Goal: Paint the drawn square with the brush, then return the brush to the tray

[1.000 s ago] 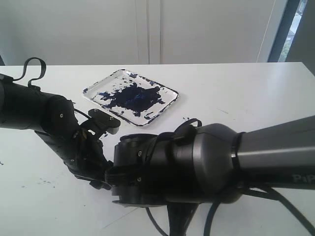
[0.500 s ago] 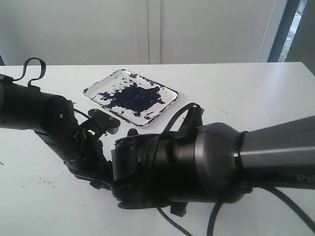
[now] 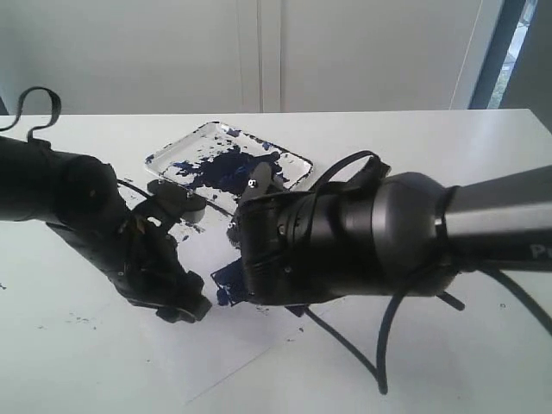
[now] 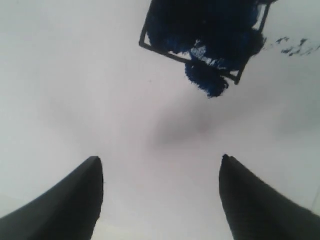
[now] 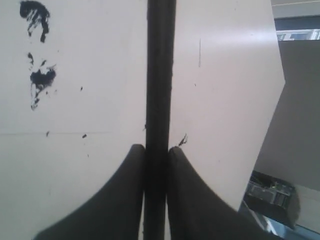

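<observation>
exterior looks across table [image 3: 448, 147], wrist views close, facing down

Glossy black arms [image 3: 379, 233], looping black cables [image 3: 345, 347].

A white table [image 3: 431, 147] is seen before a pale wall. The tray [image 3: 297, 162], smeared with dark blue paint, is set toward the far side, and its near edge is partly hidden by the right arm [image 3: 371, 233], which is stretched across the foreground. The left arm [image 3: 86, 198] is bent down toward a sheet of white paper [image 3: 241, 354]. Between the two arms, a dark blue part of the drawn square [image 3: 226, 289] is shown on the paper. Small paint specks [image 3: 78, 321] are scattered beside the left arm.
</observation>
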